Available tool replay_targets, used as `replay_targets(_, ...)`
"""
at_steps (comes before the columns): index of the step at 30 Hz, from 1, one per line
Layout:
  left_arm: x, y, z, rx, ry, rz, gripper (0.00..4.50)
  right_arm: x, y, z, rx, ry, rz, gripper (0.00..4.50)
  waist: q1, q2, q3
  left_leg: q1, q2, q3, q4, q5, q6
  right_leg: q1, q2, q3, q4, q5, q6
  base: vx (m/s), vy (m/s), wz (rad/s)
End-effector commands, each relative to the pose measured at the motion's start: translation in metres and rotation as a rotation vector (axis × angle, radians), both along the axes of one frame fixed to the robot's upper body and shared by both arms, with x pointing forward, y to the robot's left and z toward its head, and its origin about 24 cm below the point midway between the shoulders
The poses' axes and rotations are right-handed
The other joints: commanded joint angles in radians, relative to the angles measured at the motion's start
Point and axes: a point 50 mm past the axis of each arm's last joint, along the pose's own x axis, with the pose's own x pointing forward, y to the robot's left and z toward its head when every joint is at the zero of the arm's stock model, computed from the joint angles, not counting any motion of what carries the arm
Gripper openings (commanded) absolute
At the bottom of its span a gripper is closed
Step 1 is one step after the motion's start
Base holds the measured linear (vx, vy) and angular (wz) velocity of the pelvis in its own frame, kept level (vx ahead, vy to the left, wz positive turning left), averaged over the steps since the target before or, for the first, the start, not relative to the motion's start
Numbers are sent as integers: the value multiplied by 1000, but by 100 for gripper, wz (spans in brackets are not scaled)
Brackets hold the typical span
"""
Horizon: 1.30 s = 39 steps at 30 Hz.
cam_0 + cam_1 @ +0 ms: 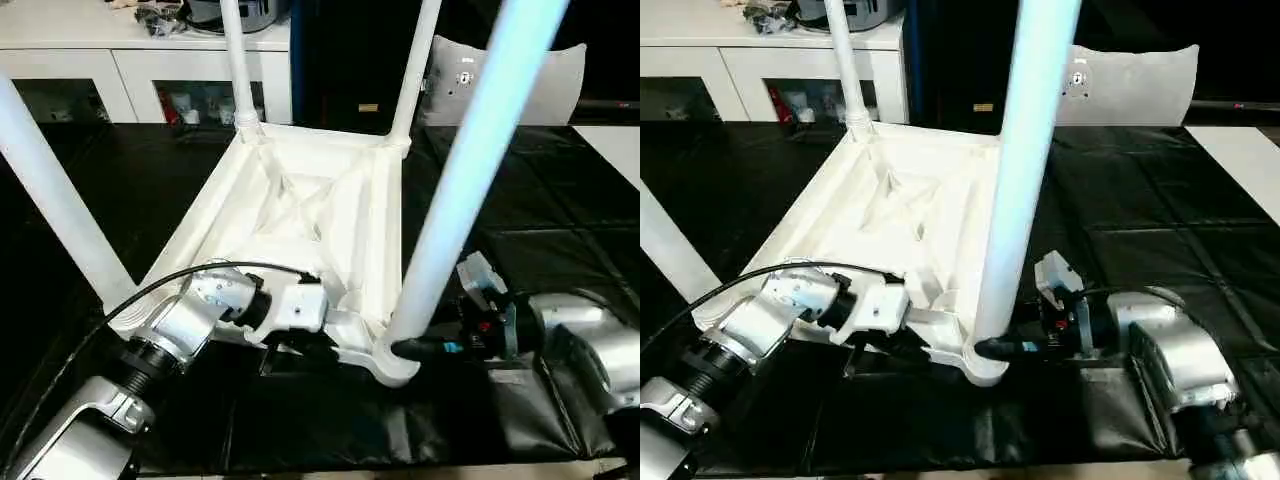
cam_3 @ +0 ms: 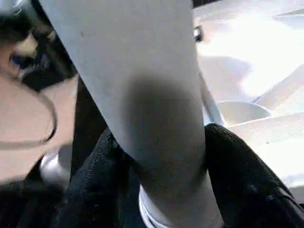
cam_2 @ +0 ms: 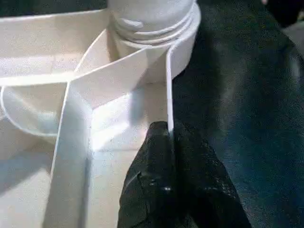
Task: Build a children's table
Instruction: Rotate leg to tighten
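we see the children's table (image 1: 300,215) lying upside down on the black mat (image 1: 560,220), ribbed underside up, legs standing in its corner sockets. our right end effector (image 1: 985,350) is clamped around the near leg (image 1: 1025,160) just above its socket. our left end effector (image 3: 170,156) pinches the thin edge wall beside that corner. a white cabinet (image 1: 120,70) stands behind.
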Motion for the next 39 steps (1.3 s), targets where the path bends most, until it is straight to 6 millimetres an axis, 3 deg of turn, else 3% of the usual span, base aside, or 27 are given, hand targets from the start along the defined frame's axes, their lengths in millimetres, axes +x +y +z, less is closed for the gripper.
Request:
replay_targets(1, 0, -19, 3, -45, -9, 46, 0, 9, 12, 14, 59, -42, -70, 205, -4, -14, -60, -1, 31, -2, -70, -174, 46, 58, -62, 51, -74, -414, -130, 0, 0, 0)
replay_targets(3, 1, -21, 0, -47, 12, 119, 0, 13, 17, 10, 38, -54, -141, 205, -12, -16, -57, 0, 24, -4, -70, -201, 34, 56, -61, 43, -90, -507, -91, 0, 0, 0)
replay_targets(6, 3, -29, -3, -58, 33, 232, 0, 23, 22, 4, 3, -79, -277, 204, -35, -20, -54, -9, 21, -7, -71, -210, 20, 58, -59, 36, -95, -541, -65, 0, 0, 0)
replay_targets(7, 4, -36, -3, -76, 43, 290, 0, 29, 25, 1, -16, -77, -358, 202, -45, -21, -57, -7, 20, -9, -69, -214, 15, 57, -60, 34, -98, -555, -57, 0, 0, 0)
replay_targets(9, 8, -57, -3, -133, 55, 424, 0, 43, 32, -6, -43, -44, -561, 199, -69, -17, -55, -9, 13, -9, -63, -229, 23, 53, -56, 27, -106, -572, -52, 0, 0, 0)
replay_targets(10, 8, -57, -3, -133, 55, 424, 0, 43, 32, -6, -43, -44, -561, 198, -76, -18, -55, -10, 11, -8, -61, -230, 26, 53, -54, 26, -109, -574, -50, 0, 0, 0)
replay_targets(12, 14, -73, 3, -179, 45, 531, 0, 55, 37, -8, -57, -49, -747, 198, -82, -14, -58, -8, 8, -7, -59, -228, 40, 49, -53, 25, -111, -570, -47, 0, 0, 0)
replay_targets(13, 15, -74, 4, -181, 40, 538, 0, 57, 38, -8, -52, -53, -759, 198, -87, -15, -59, -7, 9, -5, -58, -223, 40, 46, -52, 24, -112, -558, -53, 0, 0, 0)
replay_targets(14, 15, -74, 4, -181, 40, 538, 0, 57, 38, -8, -52, -53, -759, 198, -85, -17, -61, -8, 7, -7, -57, -221, 43, 48, -52, 22, -111, -554, -54, 0, 0, 0)
replay_targets(16, 16, -75, 6, -179, 27, 548, 0, 58, 41, -6, -20, -67, -761, 267, -80, -15, -63, -6, 12, -4, -59, -205, 63, 47, -52, 31, -106, -508, -64, 0, 0, 0)
replay_targets(19, 15, -73, 6, -163, 8, 513, 0, 55, 43, -4, 8, -80, -741, 273, -72, -15, -65, -14, 17, -5, -64, -167, 75, 55, -52, 36, -93, -435, -84, 0, 0, 0)
replay_targets(20, 15, -73, 6, -163, 8, 513, 0, 55, 43, -4, 8, -80, -741, 303, -67, -14, -66, -11, 19, -4, -64, -153, 77, 55, -52, 39, -88, -400, -98, 0, 0, 0)
replay_targets(21, 14, -70, 4, -151, -1, 503, 0, 54, 42, -3, 16, -85, -738, 303, -65, -14, -67, -12, 20, -4, -64, -143, 78, 56, -53, 40, -84, -379, -107, 0, 0, 0)
replay_targets(22, 13, -67, 3, -133, -15, 487, 0, 53, 39, -2, 27, -94, -735, 311, -61, -5, -69, -12, 22, -5, -65, -131, 80, 58, -53, 42, -80, -334, -123, 0, 0, 0)
replay_targets(24, 12, -59, 0, -109, -29, 458, 0, 48, 30, 3, 47, -110, -675, 335, -58, -7, -69, -12, 24, -4, -65, -120, 83, 63, -52, 45, -71, -274, -149, 0, 0, 0)
replay_targets(26, 12, -59, 0, -109, -29, 458, 0, 48, 30, 3, 47, -110, -675, 347, -53, -6, -67, -11, 25, -2, -66, -133, 91, 63, -54, 46, -72, -274, -157, 0, 0, 0)
replay_targets(27, 11, -52, -1, -97, -40, 416, 0, 43, 21, 6, 34, -137, -592, 358, -50, -5, -67, -9, 26, -2, -67, -141, 85, 62, -54, 46, -73, -287, -158, 0, 0, 0)
replay_targets(32, 5, -45, -1, -119, -52, 297, 0, 37, 7, 12, 10, -172, -497, 394, -39, -7, -62, -4, 26, -3, -69, -188, 75, 60, -56, 45, -84, -377, -125, 0, 0, 0)
replay_targets(35, 1, -36, -3, -104, -55, 201, 0, 31, -2, 15, -18, -165, -382, 410, -29, -4, -63, 0, 28, -4, -69, -193, 69, 58, -56, 46, -82, -380, -122, 0, 0, 0)
replay_targets(39, -5, -20, -6, -34, -41, 67, 0, 19, -9, 13, -92, -137, -197, 435, -20, -8, -63, 2, 32, -2, -71, -194, 71, 57, -55, 51, -77, -349, -136, 0, 0, 0)
